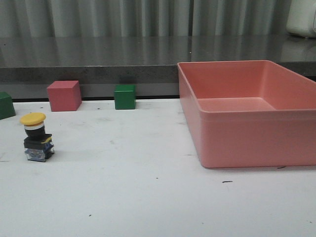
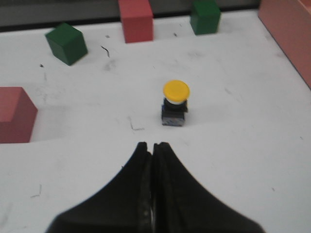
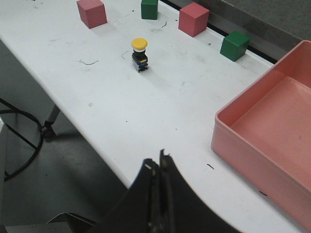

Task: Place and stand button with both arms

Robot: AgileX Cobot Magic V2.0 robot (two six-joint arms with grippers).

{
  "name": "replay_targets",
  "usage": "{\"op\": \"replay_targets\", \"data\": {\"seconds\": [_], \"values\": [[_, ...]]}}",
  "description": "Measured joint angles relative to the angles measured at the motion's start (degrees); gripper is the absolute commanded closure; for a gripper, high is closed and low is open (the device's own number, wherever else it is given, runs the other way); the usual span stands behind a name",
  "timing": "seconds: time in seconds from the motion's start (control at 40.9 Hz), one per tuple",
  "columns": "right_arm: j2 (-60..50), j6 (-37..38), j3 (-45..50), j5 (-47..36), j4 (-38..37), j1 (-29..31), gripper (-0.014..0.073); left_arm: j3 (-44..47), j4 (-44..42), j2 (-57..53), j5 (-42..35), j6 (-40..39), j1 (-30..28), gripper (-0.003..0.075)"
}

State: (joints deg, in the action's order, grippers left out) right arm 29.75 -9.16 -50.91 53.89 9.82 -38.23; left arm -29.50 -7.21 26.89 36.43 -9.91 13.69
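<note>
The button [image 1: 36,137] stands upright on the white table at the left in the front view, yellow cap up on its black and bluish base. It also shows in the left wrist view [image 2: 175,103] and the right wrist view [image 3: 139,54]. My left gripper [image 2: 153,145] is shut and empty, a short way back from the button. My right gripper [image 3: 159,159] is shut and empty, above the table's near edge, far from the button. Neither arm shows in the front view.
A large pink bin [image 1: 256,111] fills the right side. A pink cube [image 1: 64,95] and a green cube [image 1: 124,97] stand along the back edge, another green cube [image 1: 6,105] at the far left. Another pink cube [image 2: 14,114] lies left of the button.
</note>
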Motion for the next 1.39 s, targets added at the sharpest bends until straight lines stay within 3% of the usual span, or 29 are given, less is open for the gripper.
{"op": "replay_targets", "data": {"seconds": [0.122, 0.318, 0.66, 1.051, 1.393], "values": [[0.00, 0.00, 0.00, 0.00, 0.00, 0.00, 0.0662, 7.59, 0.61, -6.53, -6.91, 0.00, -4.48, 0.0740], [0.00, 0.00, 0.00, 0.00, 0.00, 0.00, 0.0662, 16.47, 1.10, -17.79, -9.29, 0.00, -9.14, 0.0740], [0.00, 0.00, 0.00, 0.00, 0.00, 0.00, 0.0662, 29.50, 7.21, -27.11, -23.03, 0.00, -9.61, 0.0740], [0.00, 0.00, 0.00, 0.00, 0.00, 0.00, 0.0662, 30.01, 7.60, -27.11, -29.21, 0.10, -9.73, 0.0740], [0.00, 0.00, 0.00, 0.00, 0.00, 0.00, 0.0662, 30.01, 7.60, -27.11, -32.41, 5.77, -9.73, 0.0740]]}}
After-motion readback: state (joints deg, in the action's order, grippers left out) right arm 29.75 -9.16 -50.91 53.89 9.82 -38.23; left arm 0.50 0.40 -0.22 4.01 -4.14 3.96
